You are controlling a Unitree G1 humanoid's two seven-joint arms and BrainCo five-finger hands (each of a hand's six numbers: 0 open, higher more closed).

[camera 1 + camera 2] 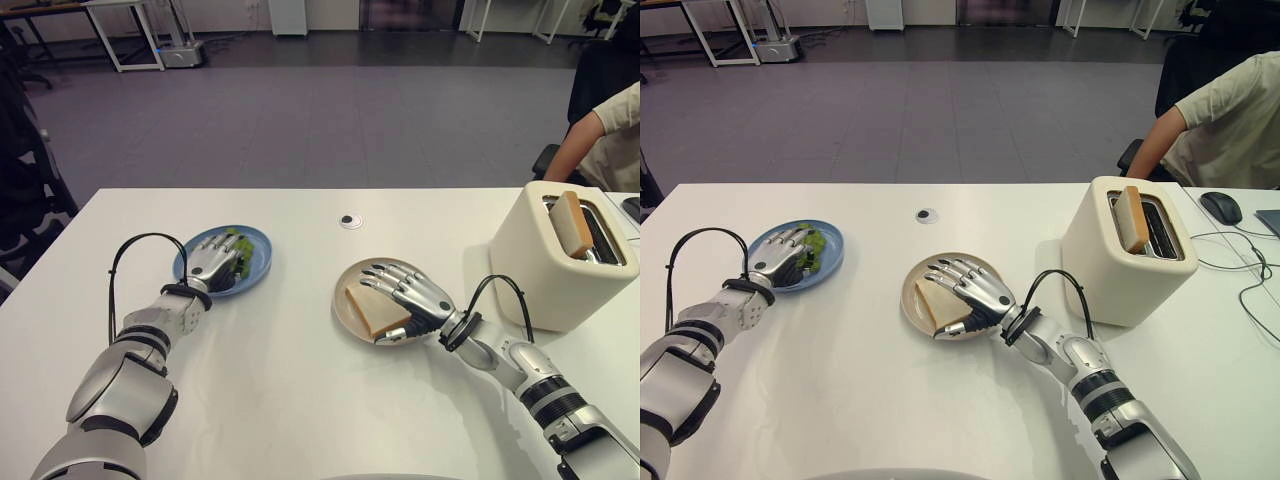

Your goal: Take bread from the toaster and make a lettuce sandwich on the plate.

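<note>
White bench runs from the near edge outward, with a broad bare stretch between the two plates for carrying things across. On the right stands the cream toaster, close to the bench's right edge, so any reach there has little room on the outer side. Left of it, near the middle, sits the tan plate; well apart at the left is the blue plate.

The right hand hovers above the tan plate with its fingers spread flat over a bread slice, released rather than clenched. The left hand rests on the lettuce on the blue plate; whether it grasps the leaves I cannot tell.

A second slice stands upright in the toaster slot, top edge proud. It is probably light, stiff and crumbly: take it by that exposed edge. The lettuce looks limp and light, so a gentle pinch should do.
</note>
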